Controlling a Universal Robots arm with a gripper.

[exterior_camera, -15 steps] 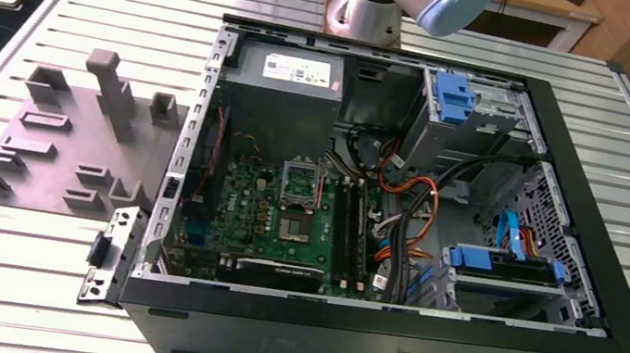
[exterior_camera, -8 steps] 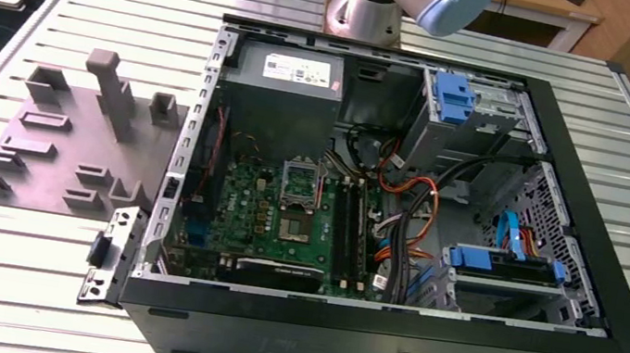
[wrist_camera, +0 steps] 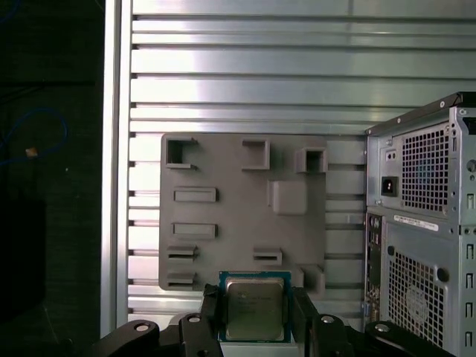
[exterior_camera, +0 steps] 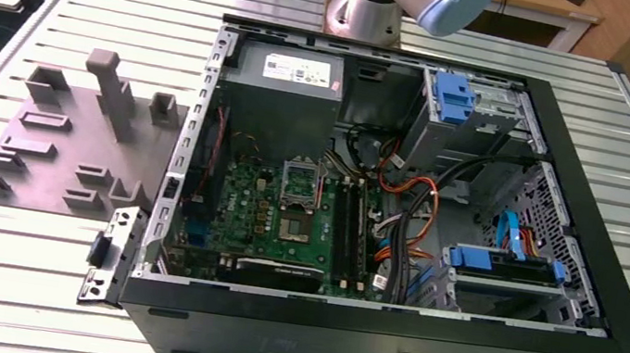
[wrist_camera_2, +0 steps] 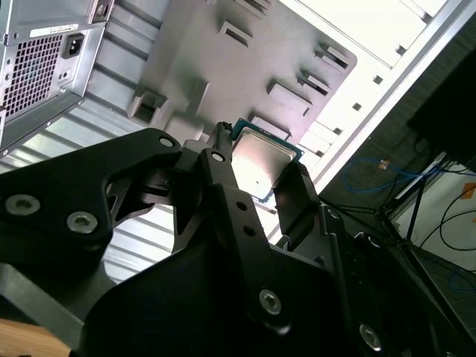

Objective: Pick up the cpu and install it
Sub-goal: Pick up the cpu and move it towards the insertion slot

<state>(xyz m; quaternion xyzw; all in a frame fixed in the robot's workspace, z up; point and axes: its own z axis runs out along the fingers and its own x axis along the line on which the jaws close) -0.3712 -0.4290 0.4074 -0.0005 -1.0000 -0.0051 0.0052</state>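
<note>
The cpu (wrist_camera: 254, 307) is a small square chip with a silver-grey metal top and a dark green rim. It sits between the two black fingers of my gripper (wrist_camera: 255, 316), which is shut on its opposite edges. In the second wrist view the cpu (wrist_camera_2: 262, 158) shows tilted in the gripper (wrist_camera_2: 256, 177), lifted well above the grey fixture plate (wrist_camera_2: 216, 67). In the exterior view the motherboard (exterior_camera: 283, 219) lies in the open computer case (exterior_camera: 394, 319), and its metal socket frame (exterior_camera: 299, 183) is near the board's middle.
The grey fixture plate (exterior_camera: 57, 147) with raised blocks lies on the slatted table (exterior_camera: 12, 281) at the exterior view's left of the case. The arm's base (exterior_camera: 373, 2) stands behind the case. Cables (exterior_camera: 412, 200) and blue drive bays (exterior_camera: 502, 265) crowd the case's right half.
</note>
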